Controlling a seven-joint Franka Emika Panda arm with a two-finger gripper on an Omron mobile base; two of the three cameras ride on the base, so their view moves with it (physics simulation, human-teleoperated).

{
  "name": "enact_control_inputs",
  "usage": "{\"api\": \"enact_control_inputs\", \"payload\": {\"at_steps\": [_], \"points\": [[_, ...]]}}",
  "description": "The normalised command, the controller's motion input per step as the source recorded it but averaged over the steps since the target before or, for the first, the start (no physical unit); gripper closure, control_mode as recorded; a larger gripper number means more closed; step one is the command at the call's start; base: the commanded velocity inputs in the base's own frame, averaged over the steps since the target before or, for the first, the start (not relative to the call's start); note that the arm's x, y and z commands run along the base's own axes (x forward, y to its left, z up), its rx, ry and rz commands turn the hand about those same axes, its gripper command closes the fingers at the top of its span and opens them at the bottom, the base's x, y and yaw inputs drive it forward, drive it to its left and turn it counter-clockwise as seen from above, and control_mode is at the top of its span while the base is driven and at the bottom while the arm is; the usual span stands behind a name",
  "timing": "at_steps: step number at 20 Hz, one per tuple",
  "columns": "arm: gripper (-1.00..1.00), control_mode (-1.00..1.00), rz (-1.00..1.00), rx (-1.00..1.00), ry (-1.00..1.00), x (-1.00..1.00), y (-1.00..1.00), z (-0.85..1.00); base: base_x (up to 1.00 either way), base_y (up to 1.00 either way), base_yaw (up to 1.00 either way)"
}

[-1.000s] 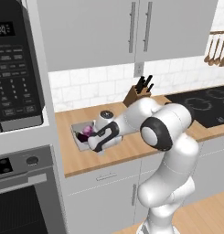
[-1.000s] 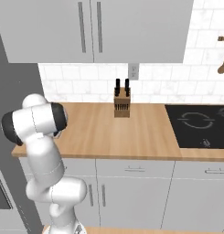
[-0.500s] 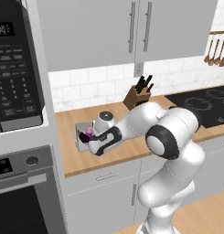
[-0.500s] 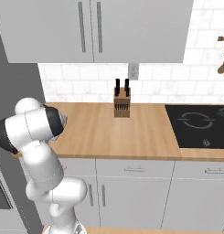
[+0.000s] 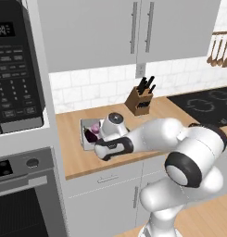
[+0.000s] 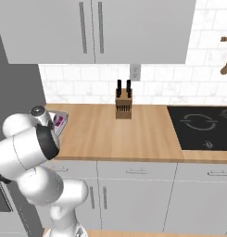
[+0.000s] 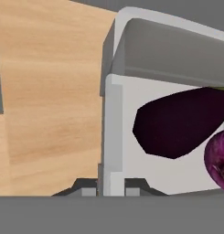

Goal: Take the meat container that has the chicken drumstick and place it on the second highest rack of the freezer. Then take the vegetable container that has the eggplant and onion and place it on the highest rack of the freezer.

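The vegetable container is a pale grey tray on the wooden counter. In it lie the dark purple eggplant and the pink-purple onion. My gripper is shut on the tray's near rim, one fingertip on either side of the wall. In the left base view the tray sits by the counter's left end, with the onion showing inside it and my gripper at its front edge. The right base view has the tray just behind my arm. The meat container and the freezer are out of view.
A knife block stands against the tiled wall, right of the tray. A black cooktop fills the counter's right end. A microwave and oven stack rises at the left. Bare counter lies between tray and cooktop.
The jaws have stayed shut on the tray's rim. My elbow has swung lower and forward. The tray has moved a little to the right.
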Motion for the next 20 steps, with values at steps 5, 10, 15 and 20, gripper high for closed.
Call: {"api": "enact_control_inputs", "payload": {"at_steps": [5,10,15,20], "points": [[1.00,-1.00,0.01,-0.03,-0.01,-0.16,-0.55,0.57,0.00,0.00,0.00],[1.00,-1.00,0.12,-0.15,0.00,-0.50,-0.81,0.49,0.00,0.00,0.00],[1.00,-1.00,0.11,-0.12,0.00,-0.50,-0.80,0.59,0.00,0.00,0.00],[1.00,-1.00,0.07,-0.09,0.00,-0.71,-0.48,0.55,0.00,0.00,0.00]]}}
